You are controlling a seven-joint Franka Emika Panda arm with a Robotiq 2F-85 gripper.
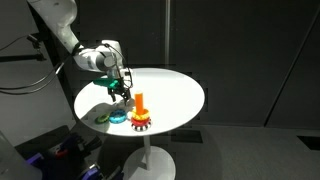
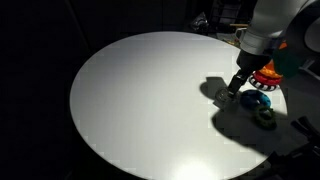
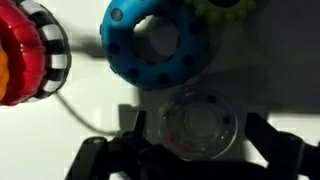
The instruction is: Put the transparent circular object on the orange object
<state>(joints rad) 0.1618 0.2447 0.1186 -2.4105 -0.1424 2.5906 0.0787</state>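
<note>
The gripper (image 3: 194, 140) hangs low over the round white table (image 1: 175, 95), and its two dark fingers (image 3: 105, 160) stand wide apart, clamped on nothing. In the wrist view the transparent circular object (image 3: 200, 122) lies flat on the tabletop in the gap between the fingers, roughly centred. Neither finger touches it. It is faint and glassy against the white surface, and the exterior views do not show it clearly.

Just beyond the clear ring, farther from the fingers, lies a blue-teal ring (image 3: 155, 45) with dark dots, also flat on the table. A green ring (image 3: 225, 8) sits just past it, at the frame's edge. To one side stands the orange object (image 1: 140, 102), an upright peg on yellow and red rings over a black-and-white checkered base (image 3: 25, 45). It is near the rings but apart from the clear one.

In both exterior views the gripper (image 1: 120, 90) is close to the table's edge, beside the teal ring (image 2: 252, 100) and the peg.
</note>
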